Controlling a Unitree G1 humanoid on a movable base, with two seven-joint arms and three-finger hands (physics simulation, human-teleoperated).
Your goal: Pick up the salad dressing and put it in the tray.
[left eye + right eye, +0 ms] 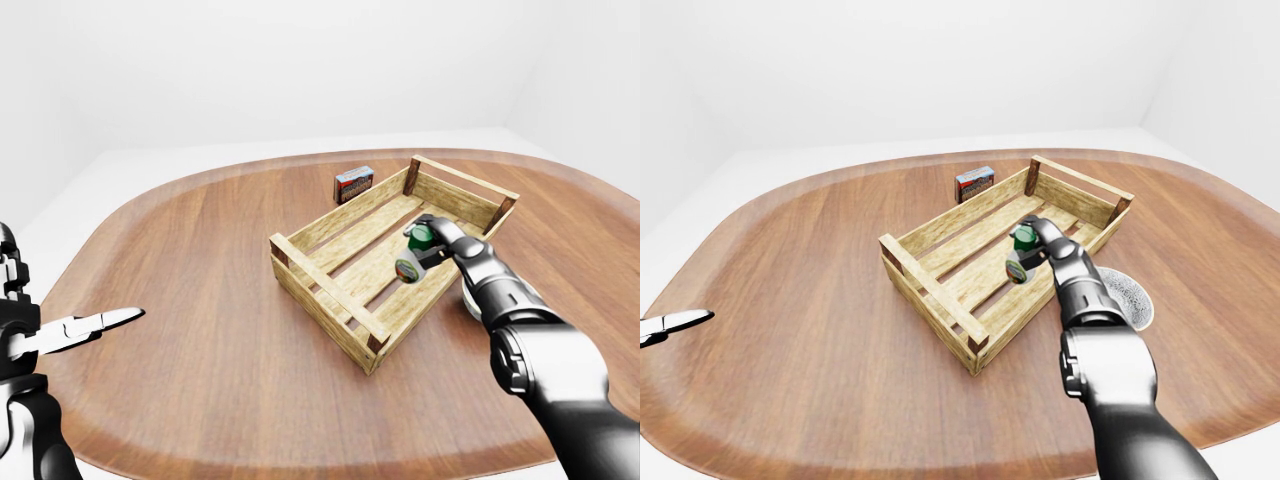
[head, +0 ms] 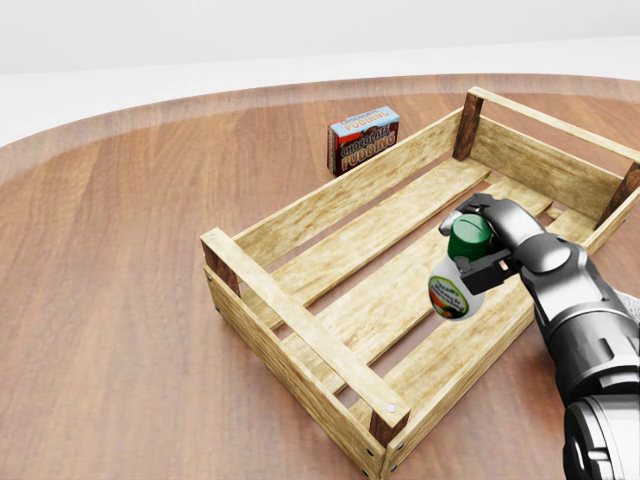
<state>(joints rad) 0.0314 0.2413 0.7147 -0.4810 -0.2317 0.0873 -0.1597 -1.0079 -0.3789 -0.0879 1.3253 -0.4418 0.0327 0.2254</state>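
A wide rounded wooden table (image 1: 200, 330) is filling the lower part of a plain white room, and on it a slatted wooden tray (image 2: 330, 375) is lying at an angle. The right hand (image 2: 500, 240) is reaching in from the lower right of the head view and is hanging over the tray's interior, its fingers (image 2: 482, 268) clenching the neck of the salad dressing (image 2: 455, 275) just under the green cap. The bottle is tilting, with its cap up against the palm and its white labelled base pointing down and to the left of the hand, above the slats; whether the base is touching the wood cannot be told. The tray's near long wall is running just below the hand, and the far wall is standing well above and to the left of it. A box of chocolate pudding (image 2: 364, 138) is standing outside the tray, far up and left of the hand, near the far wall. In the left-eye view the left hand (image 1: 85, 326) is waiting at the table's left edge, well apart from everything, its fingers stretched out flat and holding nothing.
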